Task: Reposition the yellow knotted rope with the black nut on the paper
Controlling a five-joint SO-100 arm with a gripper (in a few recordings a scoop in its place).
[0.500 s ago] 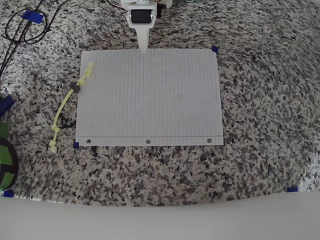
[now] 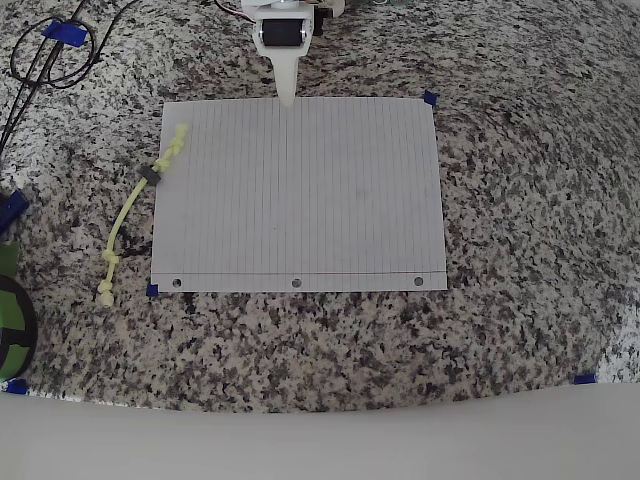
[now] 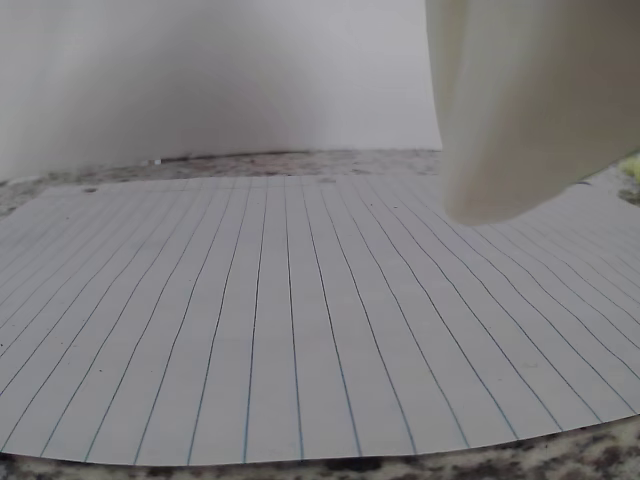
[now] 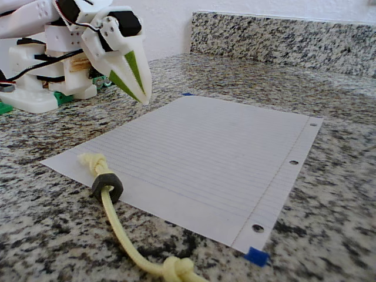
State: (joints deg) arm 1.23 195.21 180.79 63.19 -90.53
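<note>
1. Because it is a thin cord, the yellow knotted rope [image 2: 135, 210] looks light and limp; it will likely sag and trail when lifted instead of keeping its shape.
2. It lies along the paper's [image 2: 300, 200] left edge in the overhead view: one knotted end rests on the sheet near its far left corner, the rest runs off onto the tabletop [image 2: 520, 200] toward the near left corner.
3. The black nut [image 4: 107, 187] sits around the cord right at the paper's edge. Being hard and free on the cord, it may slide, so I judge a knot or the cord beside the nut the surer hold.
4. The fingers [image 4: 138, 79] hang above the far edge of the paper, tips drawn together to one point, holding nothing, well apart from the rope.
5. The tabletop is speckled granite, hard and smooth; the sheet is marked by blue tape [image 4: 256, 257] at its corners. A pale wall stands behind.
</note>
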